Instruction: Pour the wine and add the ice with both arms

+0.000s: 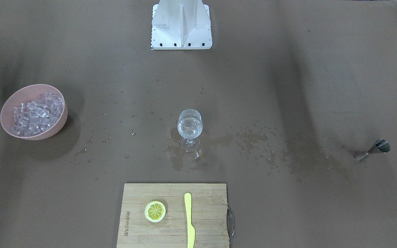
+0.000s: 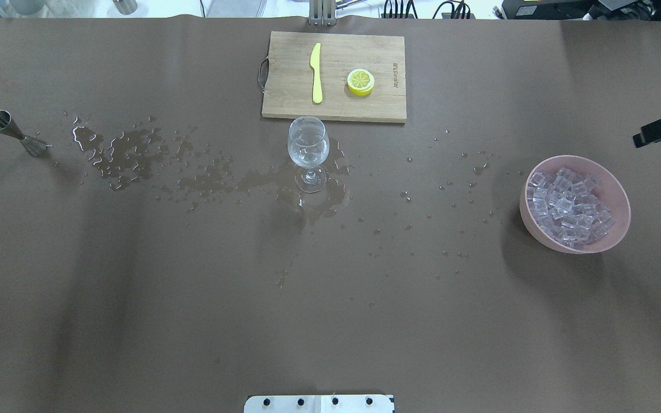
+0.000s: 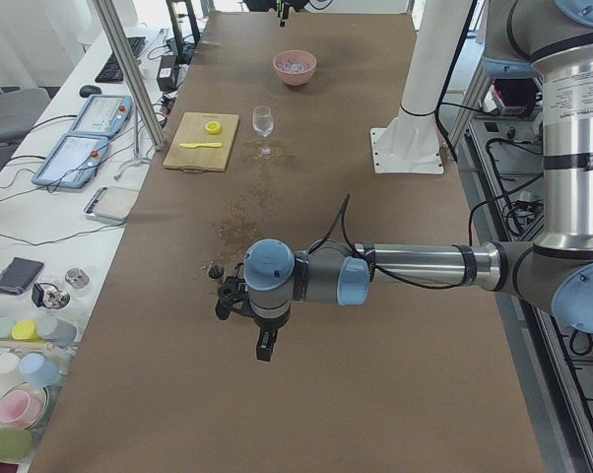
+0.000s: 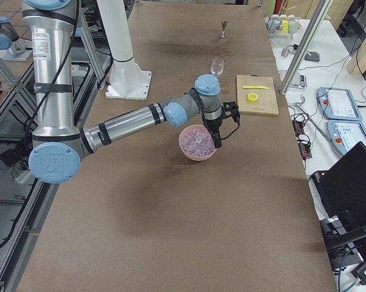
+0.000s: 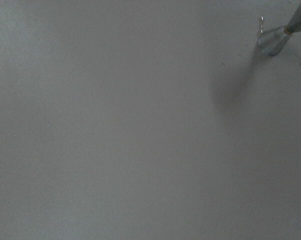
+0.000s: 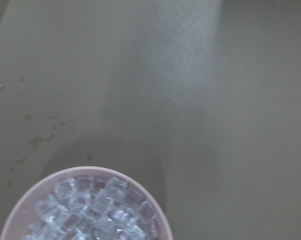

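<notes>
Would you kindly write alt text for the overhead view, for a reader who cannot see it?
A stemmed glass holding a little clear liquid stands in a puddle mid-table. A pink bowl of ice cubes sits right, a metal jigger left, a cutting board with knife and lemon beyond.

Board (image 2: 334, 77) close beyond wine glass (image 2: 308, 150)

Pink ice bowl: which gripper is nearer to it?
Right. The right gripper hangs just beside the bowl; the left gripper is far away, near the jigger.
</notes>
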`<control>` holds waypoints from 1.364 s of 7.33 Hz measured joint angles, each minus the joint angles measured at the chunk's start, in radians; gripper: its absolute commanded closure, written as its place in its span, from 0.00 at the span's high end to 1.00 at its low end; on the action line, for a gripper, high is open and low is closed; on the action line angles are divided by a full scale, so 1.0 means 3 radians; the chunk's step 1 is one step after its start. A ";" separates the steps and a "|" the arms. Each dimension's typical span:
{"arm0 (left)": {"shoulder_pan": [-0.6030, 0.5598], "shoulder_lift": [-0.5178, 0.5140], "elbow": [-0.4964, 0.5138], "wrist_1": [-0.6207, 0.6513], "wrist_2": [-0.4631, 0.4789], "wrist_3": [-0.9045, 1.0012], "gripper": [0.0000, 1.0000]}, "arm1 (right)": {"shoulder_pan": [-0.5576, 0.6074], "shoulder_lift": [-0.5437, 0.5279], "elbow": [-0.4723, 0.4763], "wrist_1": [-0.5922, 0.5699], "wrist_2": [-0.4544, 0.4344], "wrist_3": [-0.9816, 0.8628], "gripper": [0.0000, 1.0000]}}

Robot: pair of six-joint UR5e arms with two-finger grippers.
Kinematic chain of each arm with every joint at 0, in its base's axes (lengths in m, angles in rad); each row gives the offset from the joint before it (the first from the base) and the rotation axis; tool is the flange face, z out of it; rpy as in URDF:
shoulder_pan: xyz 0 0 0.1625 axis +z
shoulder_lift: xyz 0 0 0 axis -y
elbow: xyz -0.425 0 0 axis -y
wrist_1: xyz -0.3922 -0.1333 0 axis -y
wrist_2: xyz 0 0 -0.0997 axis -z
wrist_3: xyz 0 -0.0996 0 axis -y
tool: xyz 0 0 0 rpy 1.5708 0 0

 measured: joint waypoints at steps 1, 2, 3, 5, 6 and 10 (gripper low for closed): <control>0.0000 0.0000 -0.0006 0.0000 0.0000 0.0001 0.98 | -0.0365 -0.0003 0.0125 0.0003 -0.0334 0.0474 1.00; 0.0000 0.0000 -0.0008 0.0000 0.0001 0.0003 0.98 | -0.0702 -0.0009 0.0178 0.0005 -0.0698 0.0832 1.00; 0.0000 0.0000 -0.0011 -0.0002 0.0002 0.0004 0.98 | -0.0990 -0.0015 0.0199 0.0006 -0.1013 0.1077 0.93; 0.0000 -0.0004 -0.0008 -0.0024 0.0002 0.0004 0.98 | -0.1311 -0.0029 0.0202 0.0003 -0.1315 0.1254 0.69; 0.0000 -0.0004 0.0001 -0.0040 0.0002 0.0002 0.98 | -0.1390 -0.0034 0.0195 -0.0002 -0.1392 0.1280 0.64; 0.0000 -0.0010 0.0010 -0.0052 0.0002 0.0000 0.98 | -0.1458 -0.0113 0.0142 -0.0007 -0.1449 0.1261 0.64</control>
